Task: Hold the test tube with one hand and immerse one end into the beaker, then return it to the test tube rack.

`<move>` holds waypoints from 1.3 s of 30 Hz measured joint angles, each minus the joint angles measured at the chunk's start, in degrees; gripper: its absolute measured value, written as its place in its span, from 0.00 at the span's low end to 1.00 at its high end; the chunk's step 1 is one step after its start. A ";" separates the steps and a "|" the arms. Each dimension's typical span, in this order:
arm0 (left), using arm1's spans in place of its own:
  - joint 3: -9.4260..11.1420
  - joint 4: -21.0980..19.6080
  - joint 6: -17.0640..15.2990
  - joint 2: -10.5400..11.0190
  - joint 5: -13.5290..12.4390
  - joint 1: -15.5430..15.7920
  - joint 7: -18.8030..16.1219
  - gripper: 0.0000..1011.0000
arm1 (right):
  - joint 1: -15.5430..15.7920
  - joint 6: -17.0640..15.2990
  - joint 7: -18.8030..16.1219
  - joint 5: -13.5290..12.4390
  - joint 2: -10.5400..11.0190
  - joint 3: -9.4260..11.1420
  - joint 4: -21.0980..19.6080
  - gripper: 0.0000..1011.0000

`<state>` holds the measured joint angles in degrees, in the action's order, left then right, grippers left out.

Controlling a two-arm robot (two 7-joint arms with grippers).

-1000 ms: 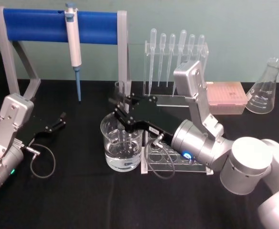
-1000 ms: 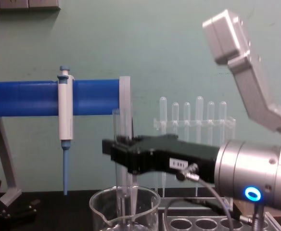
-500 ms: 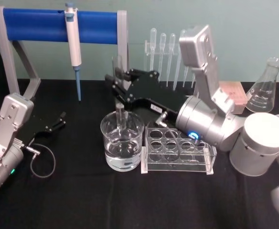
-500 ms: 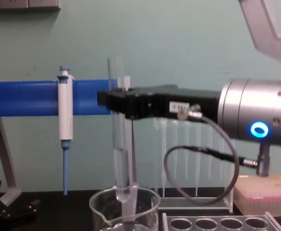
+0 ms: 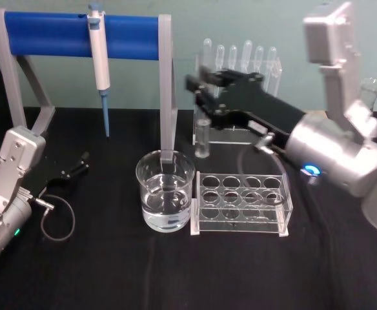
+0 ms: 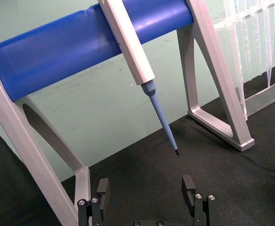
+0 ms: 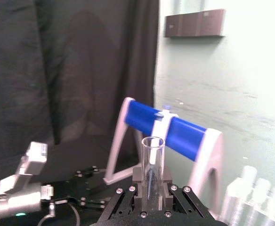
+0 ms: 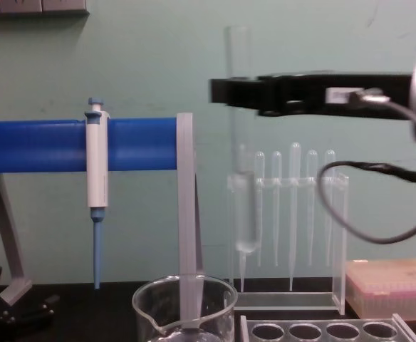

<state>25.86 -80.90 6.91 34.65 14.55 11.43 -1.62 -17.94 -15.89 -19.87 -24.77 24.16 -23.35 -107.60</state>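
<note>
My right gripper (image 5: pixel 204 87) is shut on the test tube (image 5: pixel 203 139), a clear glass tube held upright near its open rim. In the chest view the test tube (image 8: pixel 241 185) hangs high in the air, its rounded lower end above and to the right of the beaker (image 8: pixel 185 306), with the right gripper (image 8: pixel 238 92) across its upper part. The beaker (image 5: pixel 165 190) stands on the black table with clear liquid in it. The right wrist view looks down on the test tube's rim (image 7: pixel 152 141) between the fingers (image 7: pixel 140 176). My left gripper (image 5: pixel 79 165) rests at the left, open (image 6: pixel 146 193) and holding nothing.
A clear tube rack (image 5: pixel 240 203) stands just right of the beaker. A white-and-blue pipettor (image 5: pixel 99 51) hangs on a blue-barred stand (image 5: pixel 46 32) at the back left. A pipette rack (image 5: pixel 240 64), a pink tip box (image 8: pixel 393 285) and a flask (image 5: pixel 371 85) stand behind.
The right gripper has lifted the test tube up out of the beaker and carried it to the right and back. The left arm has not moved.
</note>
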 joint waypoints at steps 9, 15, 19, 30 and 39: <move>0.00 0.00 0.00 0.00 0.00 0.00 0.00 0.99 | 5.99 1.21 2.54 -1.20 4.35 5.20 -3.51 0.24; 0.00 0.00 0.00 0.00 0.00 0.00 0.00 0.99 | 8.28 3.62 2.85 -0.33 4.47 5.39 -2.10 0.24; 0.00 0.00 0.00 0.00 0.00 0.00 0.00 0.99 | 8.78 4.80 2.79 0.18 3.67 4.87 -0.79 0.24; 0.00 0.00 0.00 0.00 0.00 0.00 0.00 0.99 | 10.24 5.66 2.93 2.20 2.50 3.95 0.26 0.24; 0.00 0.00 0.00 0.00 0.00 0.00 0.00 0.99 | 11.57 6.30 3.05 3.79 1.54 3.89 1.22 0.24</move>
<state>25.86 -80.90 6.91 34.65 14.55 11.43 -1.62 -6.37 -9.59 -16.82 -20.98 25.70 -19.46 -106.38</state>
